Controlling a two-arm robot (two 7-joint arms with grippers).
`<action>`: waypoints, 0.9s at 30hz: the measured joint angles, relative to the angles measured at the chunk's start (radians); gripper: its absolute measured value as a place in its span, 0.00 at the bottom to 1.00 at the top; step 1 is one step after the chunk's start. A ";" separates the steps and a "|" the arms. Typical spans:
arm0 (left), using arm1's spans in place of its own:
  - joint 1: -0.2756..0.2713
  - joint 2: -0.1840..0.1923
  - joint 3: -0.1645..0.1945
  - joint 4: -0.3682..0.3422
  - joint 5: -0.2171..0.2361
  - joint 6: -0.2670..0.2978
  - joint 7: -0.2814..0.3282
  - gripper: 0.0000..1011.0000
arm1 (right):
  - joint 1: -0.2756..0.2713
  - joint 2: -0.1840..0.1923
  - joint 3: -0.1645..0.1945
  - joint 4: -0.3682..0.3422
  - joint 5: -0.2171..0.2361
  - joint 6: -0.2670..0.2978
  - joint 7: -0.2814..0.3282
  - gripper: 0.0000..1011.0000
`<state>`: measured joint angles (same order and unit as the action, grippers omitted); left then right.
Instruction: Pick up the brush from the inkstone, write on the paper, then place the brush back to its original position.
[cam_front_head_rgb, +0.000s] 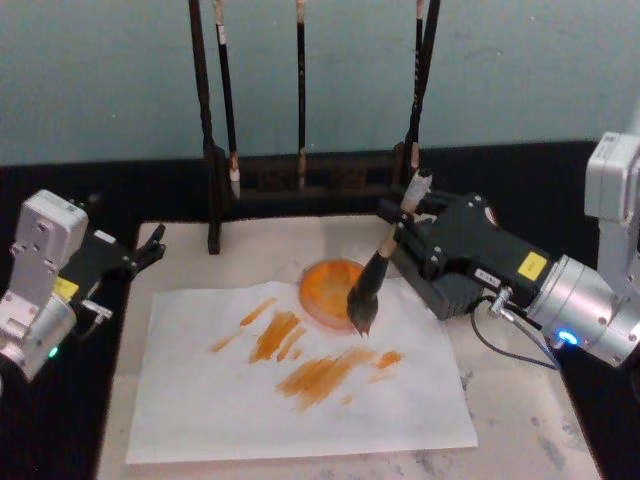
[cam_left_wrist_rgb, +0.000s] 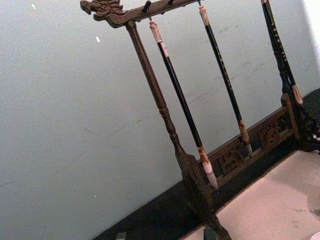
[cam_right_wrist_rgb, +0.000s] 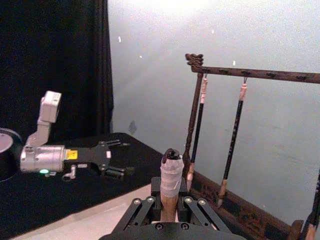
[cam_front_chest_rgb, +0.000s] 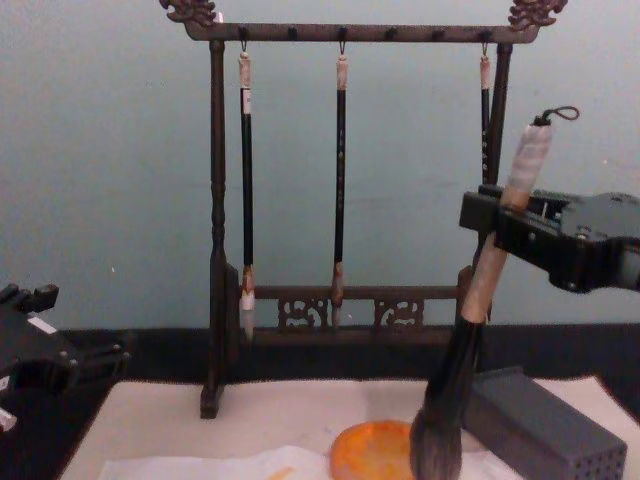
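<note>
My right gripper (cam_front_head_rgb: 403, 224) is shut on the brush (cam_front_head_rgb: 374, 278), gripping its pale handle, and holds it tilted with the fat dark bristles pointing down. The bristle tip hangs at the near right rim of the orange inkstone (cam_front_head_rgb: 328, 290), over the paper (cam_front_head_rgb: 300, 400); I cannot tell whether it touches. Several orange strokes mark the white sheet. In the chest view the brush (cam_front_chest_rgb: 487, 280) runs from the right gripper (cam_front_chest_rgb: 497, 222) down beside the inkstone (cam_front_chest_rgb: 372, 453). The right wrist view shows the handle's taped end (cam_right_wrist_rgb: 171, 175). My left gripper (cam_front_head_rgb: 150, 246) stays parked, open, off the mat's left edge.
A dark wooden brush stand (cam_front_head_rgb: 300, 180) with thin hanging brushes (cam_front_chest_rgb: 340, 190) crosses the back of the cream mat (cam_front_head_rgb: 520, 420). A grey perforated block (cam_front_chest_rgb: 540, 425) sits right of the inkstone, under my right gripper. Black cloth surrounds the mat.
</note>
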<state>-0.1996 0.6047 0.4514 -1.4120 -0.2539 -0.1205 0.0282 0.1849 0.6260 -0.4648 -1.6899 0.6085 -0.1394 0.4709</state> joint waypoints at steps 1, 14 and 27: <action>0.000 0.000 0.000 0.000 0.000 0.000 0.000 0.99 | -0.008 0.003 0.004 -0.007 0.001 0.002 0.006 0.17; 0.000 0.000 0.000 0.000 0.000 0.000 0.000 0.99 | -0.061 0.012 0.030 -0.047 0.004 0.018 0.036 0.17; 0.000 0.000 0.000 0.000 0.000 0.000 0.000 0.99 | -0.109 0.006 0.051 -0.070 -0.005 0.042 0.061 0.17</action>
<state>-0.1995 0.6047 0.4513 -1.4120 -0.2539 -0.1205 0.0283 0.0763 0.6321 -0.4137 -1.7597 0.6032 -0.0977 0.5317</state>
